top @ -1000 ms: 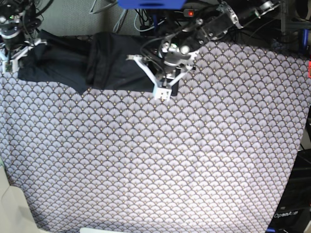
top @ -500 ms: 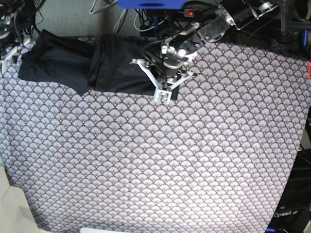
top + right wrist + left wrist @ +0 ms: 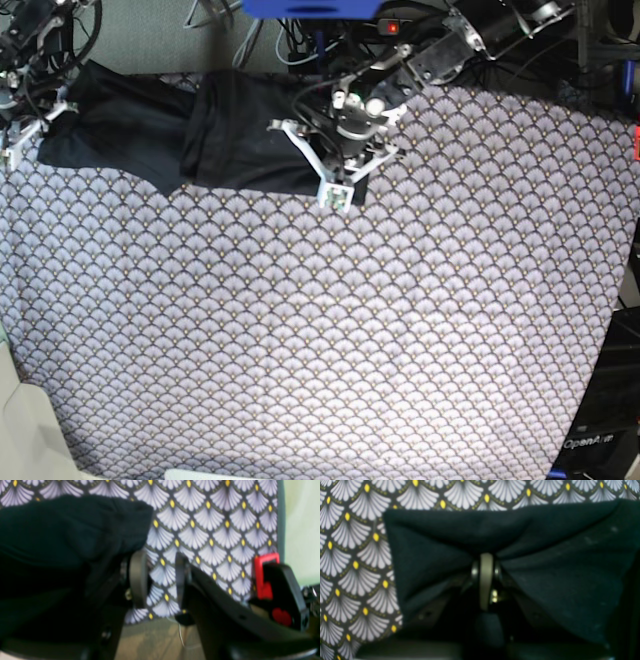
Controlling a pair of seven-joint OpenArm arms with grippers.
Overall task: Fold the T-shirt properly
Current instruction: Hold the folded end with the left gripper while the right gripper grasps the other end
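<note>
Black T-shirt bunched on the patterned table: left end effector clamped on its fabric (puckered), right end effector parted, empty.

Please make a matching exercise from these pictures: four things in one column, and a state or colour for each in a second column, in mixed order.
Column 1:
1. left tool
2. right tool
3. T-shirt
4. tablecloth

Column 2:
a. black, lying along the far edge
b. open, holding nothing
c. fan pattern, purple-grey
d. shut on cloth

Pairs: 1-d, 2-b, 3-a, 4-c
</note>
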